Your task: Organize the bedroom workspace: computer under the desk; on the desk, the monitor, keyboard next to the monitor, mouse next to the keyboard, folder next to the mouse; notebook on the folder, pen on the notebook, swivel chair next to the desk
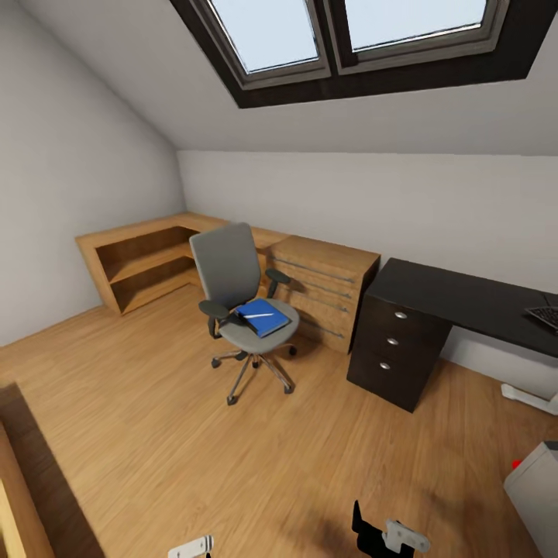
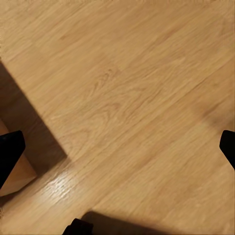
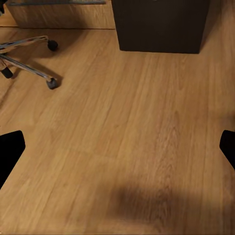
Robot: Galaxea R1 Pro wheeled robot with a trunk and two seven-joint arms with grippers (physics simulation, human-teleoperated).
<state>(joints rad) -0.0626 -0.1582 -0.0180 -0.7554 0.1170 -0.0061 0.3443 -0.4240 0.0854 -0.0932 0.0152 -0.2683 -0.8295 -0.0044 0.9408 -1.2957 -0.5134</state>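
**Robot faced the chair and desk, both grippers spread over bare floor**

Head view: The swivel chair (image 1: 236, 298) stood on the wood floor (image 1: 155, 434), in front of a light-wood chest (image 1: 325, 291) and a low corner shelf unit (image 1: 143, 260). A blue folder (image 1: 262, 316) lay flat on its seat with a thin white pen (image 1: 259, 315) on top. Right of the chest stood the desk (image 1: 465, 298), its black drawer unit (image 1: 397, 349) nearest the chair. A corner of the keyboard (image 1: 545, 315) showed at the desk's far right edge. Skylights (image 1: 349, 31) sat overhead.

Left wrist view: The left gripper (image 2: 117, 147) had its fingertips (image 2: 10, 152) wide apart, holding nothing, above bare floor.

Right wrist view: The right gripper (image 3: 117, 147) was likewise spread and empty. Beyond it lay the chair's chrome base and the drawer unit's foot.
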